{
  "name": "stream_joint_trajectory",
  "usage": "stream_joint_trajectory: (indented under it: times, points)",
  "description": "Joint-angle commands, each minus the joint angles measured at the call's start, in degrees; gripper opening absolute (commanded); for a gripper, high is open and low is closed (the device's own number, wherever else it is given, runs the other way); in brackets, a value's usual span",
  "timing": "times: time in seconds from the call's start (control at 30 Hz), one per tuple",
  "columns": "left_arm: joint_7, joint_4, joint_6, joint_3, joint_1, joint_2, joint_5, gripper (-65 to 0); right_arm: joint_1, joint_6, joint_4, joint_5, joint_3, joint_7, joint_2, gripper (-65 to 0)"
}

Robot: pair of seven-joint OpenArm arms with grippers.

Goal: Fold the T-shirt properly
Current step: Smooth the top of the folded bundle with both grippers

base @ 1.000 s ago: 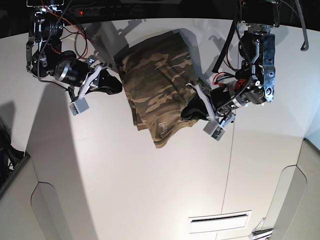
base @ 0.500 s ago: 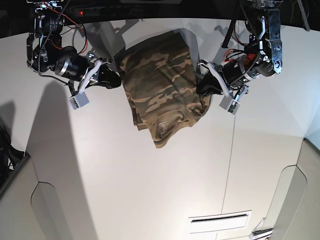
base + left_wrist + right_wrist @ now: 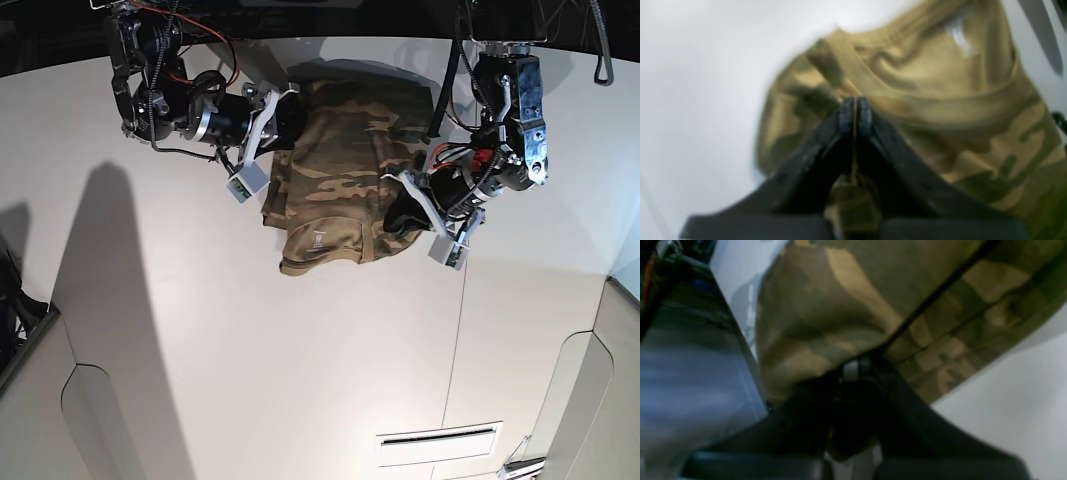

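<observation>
The camouflage T-shirt lies folded into a narrow bundle at the far middle of the white table, tan collar end towards the front. My left gripper is at the shirt's front right corner. In the left wrist view it is shut with a thin edge of the T-shirt pinched between the tips. My right gripper is at the shirt's far left edge. In the right wrist view it is shut under a fold of the T-shirt.
The table's far edge runs just behind the shirt, with dark space beyond it. A seam crosses the table on the right and a slot lies at the front right. Red and black cables hang on the right arm.
My right gripper has moved right onto the shirt's far left edge. My left gripper has moved down to the front right corner. The shirt has shifted right and turned a little.
</observation>
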Motion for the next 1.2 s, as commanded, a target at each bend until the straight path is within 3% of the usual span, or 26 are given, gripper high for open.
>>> stream_joint_trajectory:
  times: [0.0, 0.17, 0.4, 0.63, 0.73, 0.9, 1.17]
  points:
    - [-0.63, 1.4, -0.07, -0.17, -0.57, -1.07, -0.66, -62.6, 0.46, 0.59, 0.81, 1.27, 0.37, 0.87, -0.02, -65.0]
    - [0.83, 6.86, -0.13, -3.39, 1.49, -4.37, -4.92, -62.6, 0.13, 0.61, 1.49, 4.26, 4.66, -5.4, 0.15, -65.0]
    - [3.8, 18.51, -2.27, -11.3, 9.46, -4.48, -11.41, -62.6, -0.31, 0.85, 8.28, 13.55, 14.25, -9.14, 0.28, -65.0]
    - [3.87, 21.79, -3.15, -12.13, 17.14, -4.07, -14.99, -62.6, 0.81, 0.87, 16.11, 15.21, 12.13, -8.7, -1.77, -65.0]
    - [3.67, 21.57, -3.17, -12.13, 17.22, -2.64, -12.94, -62.6, 2.34, 0.9, 15.43, 11.82, 7.19, -6.69, -3.43, -65.0]
    - [2.73, 17.09, -3.17, -12.09, 17.2, -1.7, -9.11, -62.6, 4.22, 0.61, 8.7, -1.09, -1.07, 0.7, -4.15, -65.0]
    - [-1.51, 4.11, -3.8, -10.45, 17.16, -1.42, -10.67, -62.6, 10.64, 0.61, -13.7, -6.6, -3.89, 3.87, -3.28, -65.0]
